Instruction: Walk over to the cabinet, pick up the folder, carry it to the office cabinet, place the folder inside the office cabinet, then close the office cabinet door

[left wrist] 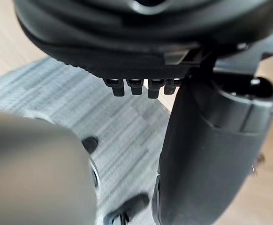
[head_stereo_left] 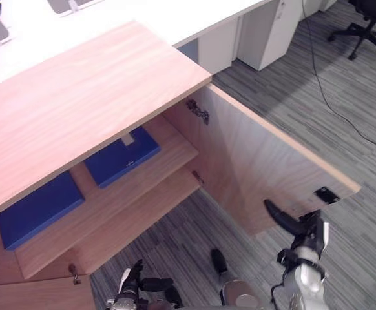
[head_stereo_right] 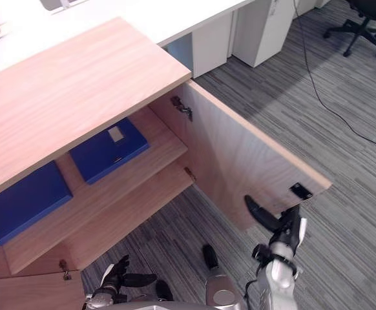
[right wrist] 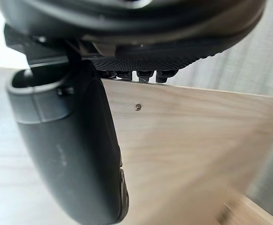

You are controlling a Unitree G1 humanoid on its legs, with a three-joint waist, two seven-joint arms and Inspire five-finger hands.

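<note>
By the door (head_stereo_left: 265, 161), right hand (head_stereo_left: 309, 231) outstretched

I log the office cabinet (head_stereo_right: 78, 90) with its door (head_stereo_right: 240, 161) swung wide, a labelled blue folder (head_stereo_right: 107, 152) and a plain blue folder (head_stereo_right: 23, 200) flat on the upper shelf (head_stereo_right: 165, 152), my right hand (head_stereo_right: 285, 229) relaxed, thumb out, by the door's free end, my left hand (head_stereo_right: 114, 278) relaxed low over the carpet (head_stereo_right: 343, 161).

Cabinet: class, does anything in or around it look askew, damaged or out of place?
Nothing stands out. One folder and a second folder lie flat on the upper shelf; the door stands open, with no damage visible.
</note>
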